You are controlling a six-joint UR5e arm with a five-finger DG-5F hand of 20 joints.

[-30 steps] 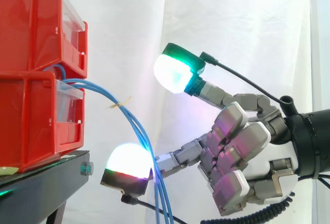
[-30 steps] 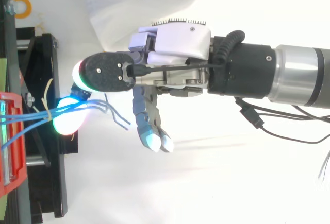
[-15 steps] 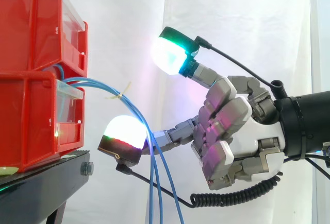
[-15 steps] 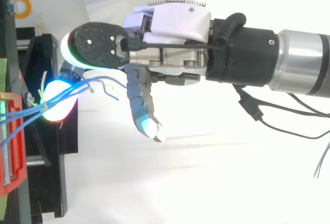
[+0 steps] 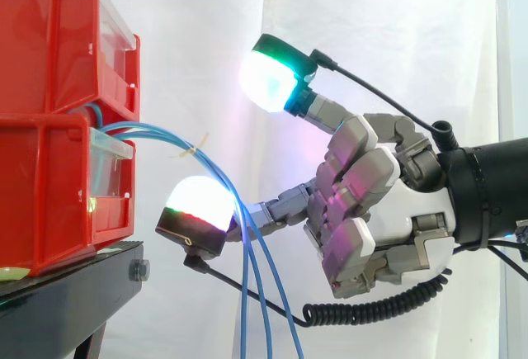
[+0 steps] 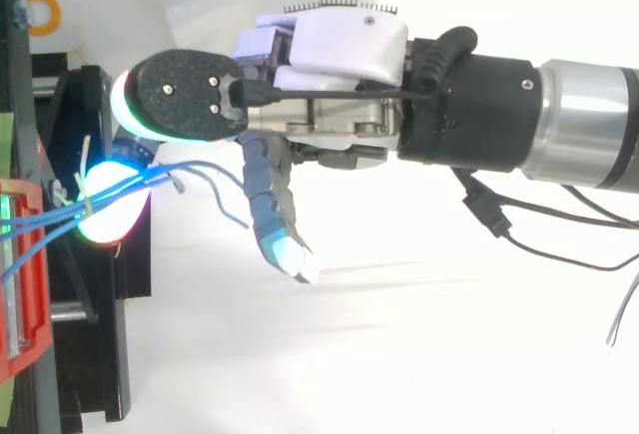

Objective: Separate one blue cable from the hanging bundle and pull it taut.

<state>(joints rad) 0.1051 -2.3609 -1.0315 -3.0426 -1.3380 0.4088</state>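
Reaching into the blue cable bundle point(image 5: 245, 276) beside the red bins point(image 5: 49, 169); nothing pinched yet.
The hand point(image 5: 371, 202) holds its outstretched fingers wide apart, the rest curled on nothing. Its lower pad point(image 5: 198, 202) sits against the thin, smooth strands, probably touching, to wedge one out. A pale tie point(image 5: 191, 151) nearer the bins binds them; they fan out below.

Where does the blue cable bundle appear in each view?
Side view: the blue cable bundle arcs out of the red bins at left, then hangs down at bottom centre.
Top view: it lies at the left edge, running right from the red bins.
Shared landmark: the red bins.
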